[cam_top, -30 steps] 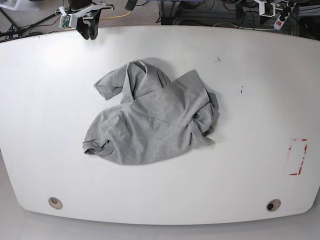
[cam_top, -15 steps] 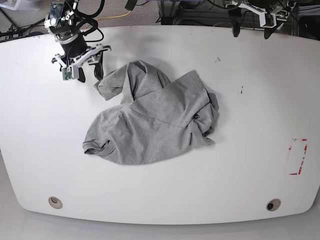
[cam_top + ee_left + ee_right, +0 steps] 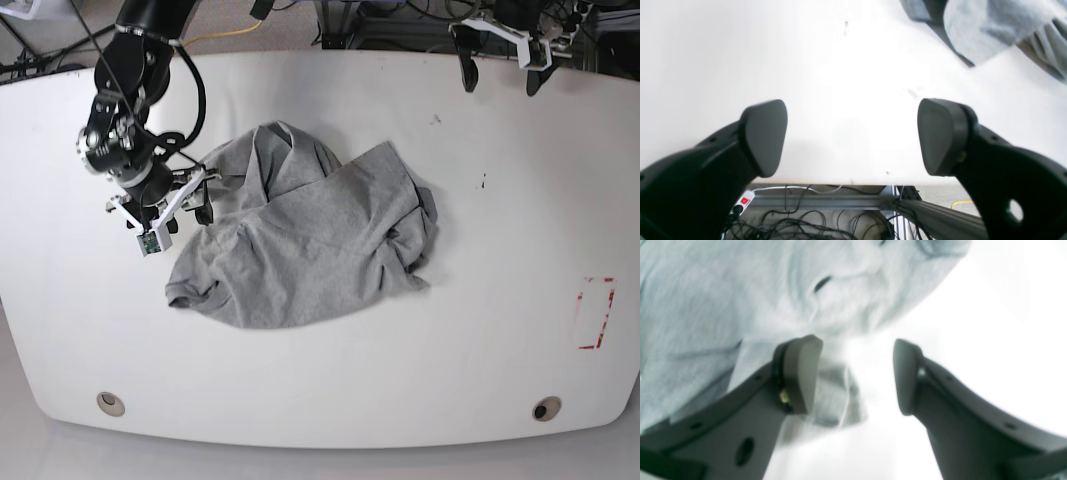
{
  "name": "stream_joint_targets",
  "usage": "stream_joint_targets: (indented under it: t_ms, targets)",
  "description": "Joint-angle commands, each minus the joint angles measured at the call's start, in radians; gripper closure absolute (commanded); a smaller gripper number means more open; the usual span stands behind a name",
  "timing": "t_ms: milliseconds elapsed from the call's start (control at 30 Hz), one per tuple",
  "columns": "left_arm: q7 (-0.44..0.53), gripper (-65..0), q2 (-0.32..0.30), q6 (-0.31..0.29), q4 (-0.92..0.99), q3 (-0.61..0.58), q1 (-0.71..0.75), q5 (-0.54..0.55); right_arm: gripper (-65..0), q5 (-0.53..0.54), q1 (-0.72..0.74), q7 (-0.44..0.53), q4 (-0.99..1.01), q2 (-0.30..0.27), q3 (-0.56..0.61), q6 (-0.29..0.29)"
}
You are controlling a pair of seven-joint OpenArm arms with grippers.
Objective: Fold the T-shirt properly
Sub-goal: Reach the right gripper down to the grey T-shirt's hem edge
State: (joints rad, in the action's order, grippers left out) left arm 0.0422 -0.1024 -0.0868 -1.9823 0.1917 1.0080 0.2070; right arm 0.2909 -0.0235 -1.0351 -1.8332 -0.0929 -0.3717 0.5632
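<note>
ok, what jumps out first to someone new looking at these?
A crumpled grey T-shirt heaped mid-table. The right claw hangs open at the shirt's sleeve edge, nothing between its tips. The left claw is wide open at the far table edge, holding nothing.

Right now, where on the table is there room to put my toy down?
Bare table lies between the T-shirt and the red tape marks, and along the near edge between the two round holes. It is crowded where the right gripper hangs over the shirt.
</note>
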Motion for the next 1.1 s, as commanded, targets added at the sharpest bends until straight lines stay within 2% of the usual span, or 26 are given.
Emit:
stream_joint_targets:
  t_ms: [0,200,633,800,1067]
  targets:
    - [-0.026,-58.1,-0.029,0.0,-0.016,0.004,-0.011,0.007,-34.6,0.012,0.055,-0.006,0.037,0.017,0.0,0.022]
    - [-0.08,-57.9,-0.05,0.002,-0.016,0.005,-0.071,0.007,-34.4,0.014,0.133,-0.011,0.171,0.025,0.0,0.022]
    - [-0.092,-57.9,-0.055,0.002,-0.015,0.001,-0.136,0.002,-34.4,0.009,0.225,-0.007,0.295,0.13,0.0,0.022]
    - [-0.104,-57.9,-0.055,0.002,-0.015,0.001,-0.145,0.001,-34.4,0.004,0.264,-0.004,0.359,0.152,-0.005,0.021]
    - [-0.141,-57.9,-0.058,0.0,-0.016,0.002,-0.165,0.002,-34.2,0.004,0.284,0.106,0.456,0.149,-0.005,0.011]
